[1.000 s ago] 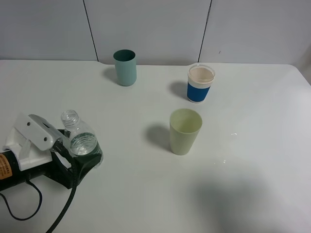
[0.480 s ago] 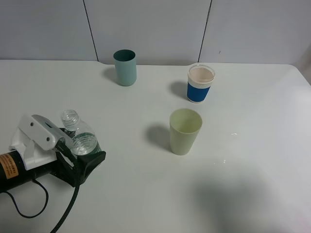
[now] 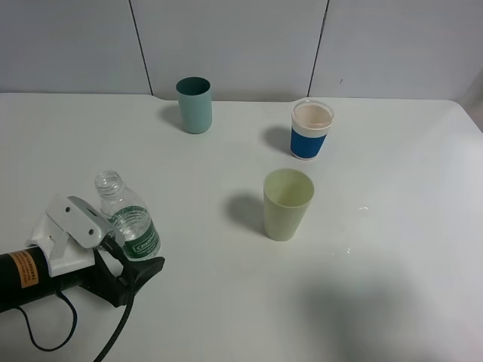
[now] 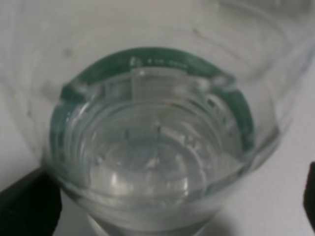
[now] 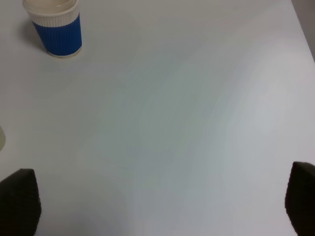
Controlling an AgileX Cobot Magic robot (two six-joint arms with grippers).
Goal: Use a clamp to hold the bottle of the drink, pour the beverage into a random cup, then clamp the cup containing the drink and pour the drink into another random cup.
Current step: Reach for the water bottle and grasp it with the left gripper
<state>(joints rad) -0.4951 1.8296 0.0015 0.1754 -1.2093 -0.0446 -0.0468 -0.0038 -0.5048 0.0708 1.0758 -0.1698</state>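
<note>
The clear ribbed bottle [image 3: 127,219] with a green label stands upright at the table's left front, uncapped, with clear beverage [image 4: 147,162] inside. My left gripper [image 3: 130,255] is open at the bottle's base, one black finger [image 3: 142,270] showing beside it. In the left wrist view the bottle [image 4: 147,123] fills the frame between dark fingertips [image 4: 24,204] at the two lower corners. The pale yellow-green cup [image 3: 287,204] stands mid-table. The white cup with a blue band [image 3: 311,130] stands behind it. My right gripper [image 5: 157,201] is open over bare table, with that cup [image 5: 54,27] ahead.
A teal straight-sided cup [image 3: 195,105] stands at the back, left of centre. A grey panelled wall [image 3: 241,45] runs along the table's far edge. A black cable [image 3: 113,339] trails from the left arm. A soft shadow [image 3: 362,302] lies on the table's right front.
The left arm has moved down toward the table, uncovering the bottle's green label. The bottle and the cups have stayed put.
</note>
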